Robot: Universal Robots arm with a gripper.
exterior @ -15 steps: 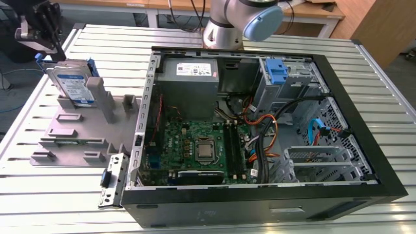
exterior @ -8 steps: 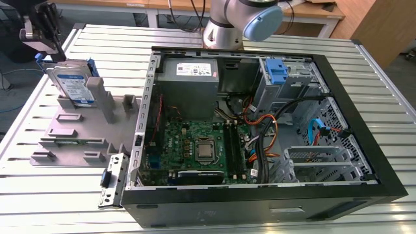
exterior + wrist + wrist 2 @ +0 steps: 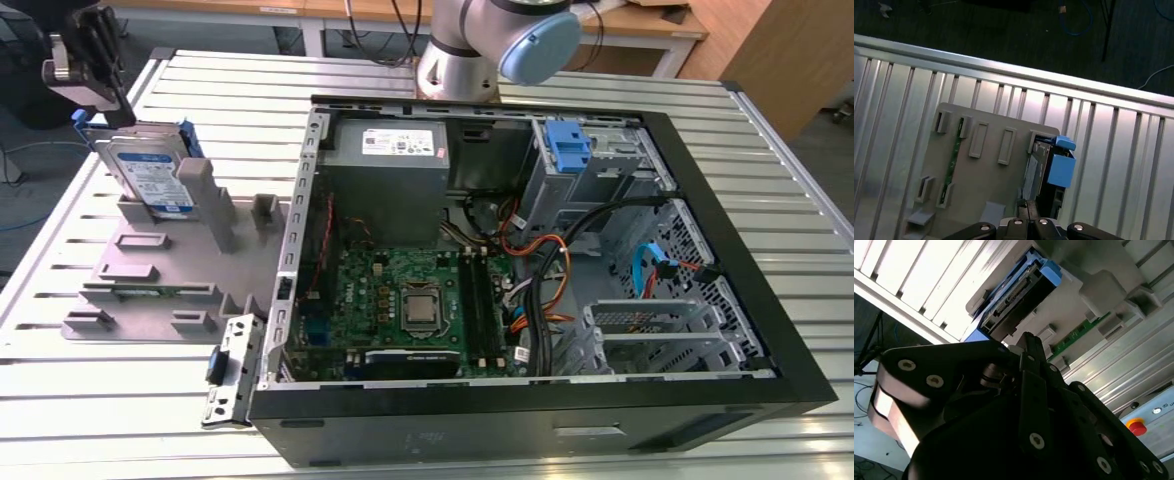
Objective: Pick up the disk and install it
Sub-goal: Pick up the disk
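The disk (image 3: pixel 150 175) carries a white-and-blue printed label and has blue rails along its edges. It stands in a plain grey fixture plate (image 3: pixel 160 270), which also holds a thin green circuit strip (image 3: pixel 954 150). The worktop (image 3: pixel 80 400) is silver, ribbed in parallel lines. The computer case (image 3: pixel 534 420) is black, its motherboard (image 3: pixel 400 300) green, and its power supply (image 3: pixel 387 150) grey with a white label. Inside the case are a blue bracket (image 3: pixel 570 150), a blue cable (image 3: pixel 650 265) and orange, yellow and red wires (image 3: pixel 534 250). The gripper (image 3: pixel 1024 345) is black with silver screws. The arm (image 3: pixel 461 60) is silver-grey with a pale blue cap (image 3: pixel 541 45).
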